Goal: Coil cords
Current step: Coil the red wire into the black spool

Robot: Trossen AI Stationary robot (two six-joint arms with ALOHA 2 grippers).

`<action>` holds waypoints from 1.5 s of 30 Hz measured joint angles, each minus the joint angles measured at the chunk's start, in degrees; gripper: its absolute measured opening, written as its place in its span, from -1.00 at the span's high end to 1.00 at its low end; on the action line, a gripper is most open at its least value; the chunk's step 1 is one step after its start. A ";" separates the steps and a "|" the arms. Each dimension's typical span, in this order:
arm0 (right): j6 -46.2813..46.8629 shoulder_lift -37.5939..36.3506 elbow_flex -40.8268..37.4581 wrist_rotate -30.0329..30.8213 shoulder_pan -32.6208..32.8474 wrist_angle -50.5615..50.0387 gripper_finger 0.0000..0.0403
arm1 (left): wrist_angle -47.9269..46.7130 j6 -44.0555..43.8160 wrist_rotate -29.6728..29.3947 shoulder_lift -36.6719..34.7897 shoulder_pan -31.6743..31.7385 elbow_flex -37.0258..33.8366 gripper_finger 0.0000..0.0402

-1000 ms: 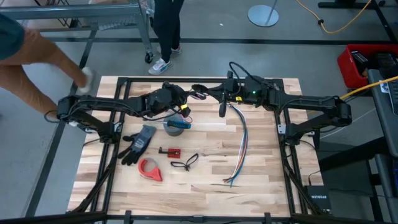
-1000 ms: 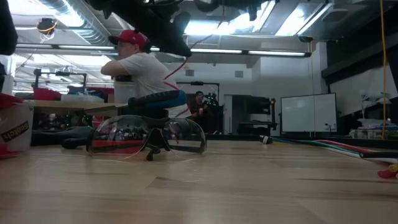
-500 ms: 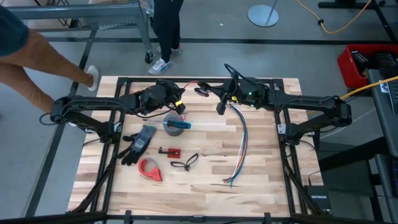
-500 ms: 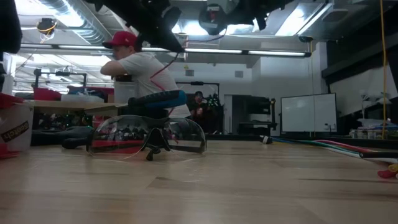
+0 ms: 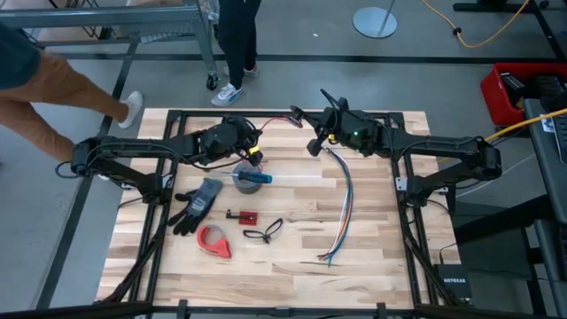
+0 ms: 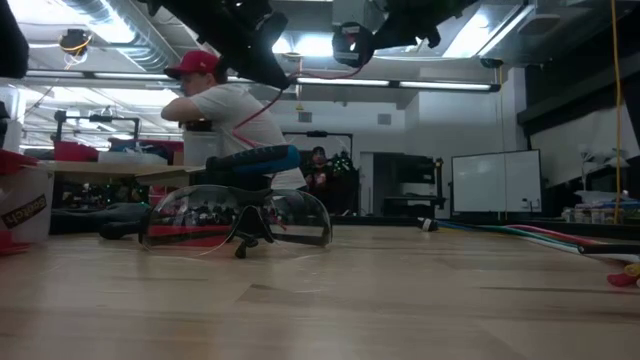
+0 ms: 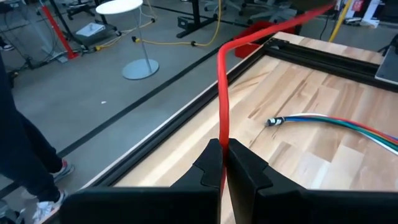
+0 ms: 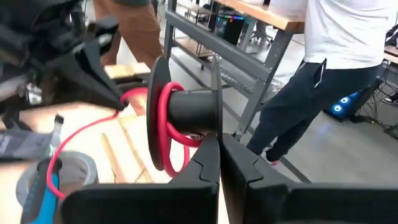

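**Cord strung between both grippers over the back of the table**

Cord first: the thin red cord (image 5: pixel 275 120) hangs in the air above the far edge of the wooden table (image 5: pixel 292 257), running roughly side to side between the two arms. One end is pinched in the left gripper (image 5: pixel 251 135), whose fingers are pressed together right on it; from the left wrist view the cord (image 7: pixel 222 93) climbs straight out of the fingertips and then bends off sideways. The other end is looped a few turns around a small black spool (image 8: pixel 186 112), with the coil's axis lying about level. The right gripper (image 5: pixel 312 146) has its fingers together on the edge of that spool, so the cord's long run goes from spool to left gripper, sloping down slightly toward the left.

On the table below: a grey tape roll (image 5: pixel 249 179) with a blue-handled tool (image 5: pixel 257 177) across it, a dark glove (image 5: pixel 198 203), a red tape dispenser (image 5: pixel 213 241), a pair of black-framed safety glasses (image 5: pixel 264 232), and a long multicoloured wire bundle (image 5: pixel 344 208). The safety glasses (image 6: pixel 236 218) sit close in the low view.

Readable writing is thin: a black box (image 5: pixel 452 285) at the near right corner says NETGEAR. People stand beyond the far edge.
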 joint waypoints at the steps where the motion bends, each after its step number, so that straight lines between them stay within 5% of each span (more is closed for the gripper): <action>1: -0.32 0.00 0.00 -0.01 0.01 -0.60 1.00 | 0.01 0.00 -0.04 0.00 0.22 0.00 1.00; 16: 0.86 0.00 0.00 -3.06 0.04 -8.36 1.00 | 4.88 1.16 -0.10 -0.66 1.82 -0.02 1.00; 20: 0.97 0.71 0.00 -3.00 0.04 -7.88 1.00 | 9.85 1.11 5.09 -0.52 1.82 -0.02 1.00; 30: 0.99 7.56 0.00 0.04 0.00 -0.12 1.00 | 14.41 -1.92 11.31 -0.20 1.39 -0.02 1.00; 45: 0.80 13.47 0.00 -0.01 0.00 16.85 1.00 | 18.39 -3.09 12.09 -0.17 -2.39 -0.02 1.00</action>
